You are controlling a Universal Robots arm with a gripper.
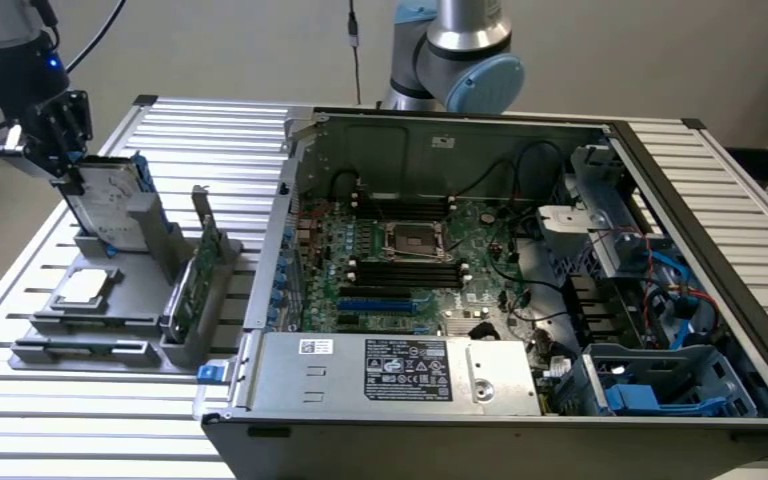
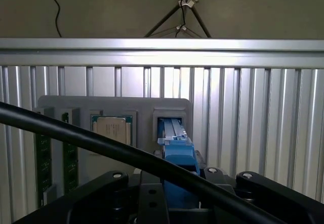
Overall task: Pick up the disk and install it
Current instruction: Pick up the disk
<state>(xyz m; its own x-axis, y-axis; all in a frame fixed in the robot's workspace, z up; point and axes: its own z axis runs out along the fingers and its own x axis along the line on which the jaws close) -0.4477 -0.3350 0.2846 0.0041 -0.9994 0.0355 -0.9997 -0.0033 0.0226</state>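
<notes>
— So, in the exterior view, where did things stand?

— The gripper [image 1: 64,165] hung over the grey rack [image 1: 157,235] at the exterior view's left. Its fingers were pressed onto the top edge of the disk [image 1: 107,205]. The disk stood on edge in its slot, and I could not tell whether its lower edge had lifted clear. The processor chip [image 1: 81,288] lay flat in the same rack, with the green card [image 1: 187,290] upright just beside it.

— And the computer case [image 1: 491,130]?

— It lay open on the ribbed table [image 1: 211,130], right beside the rack. A bay with blue fittings [image 1: 651,385] sat in its near corner at the exterior view's right.

— What did the wrist view add?

— The disk's blue frame [image 2: 177,145] ran straight between the two black fingers, so I took the grip to be closed on it. The chip [image 2: 114,129] and green cards [image 2: 43,158] sat beside it, and a black cable [image 2: 76,133] crossed in front.

— Which step was it, then?

— The pick-up, I judged: grasp made, installing not begun. The next move would call for a straight draw along the slot, so the frame did not bind or knock its neighbours.
</notes>
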